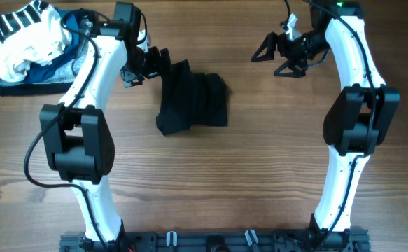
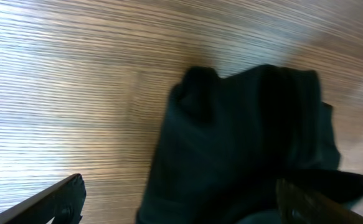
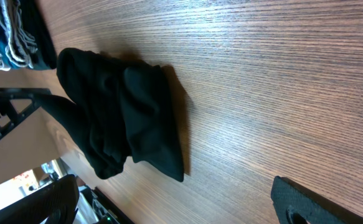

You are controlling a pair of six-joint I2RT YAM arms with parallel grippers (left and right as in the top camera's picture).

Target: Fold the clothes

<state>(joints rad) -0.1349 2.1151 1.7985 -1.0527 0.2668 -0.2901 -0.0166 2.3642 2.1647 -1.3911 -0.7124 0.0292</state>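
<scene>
Crumpled black garment (image 1: 192, 98) on wooden tabletop (image 1: 259, 161), left claw (image 1: 165, 63) spread wide at its edge, right claw (image 1: 265, 64) spread apart, well clear, heap of clothes (image 1: 25, 42) near left arm.

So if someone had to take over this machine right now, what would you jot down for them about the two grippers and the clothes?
Left gripper: open, at the edge of the black garment on the pile's side, not clamped on it.
Right gripper: open and empty, over the bare table, to the right of the garment.
Black garment: bunched up mid-table, not a neat fold.
Clothes pile: heaped in the far left corner, neither gripper touching it.
Done: nothing looks properly folded.
Left: flatten and fold the black garment, then work through the pile.
</scene>
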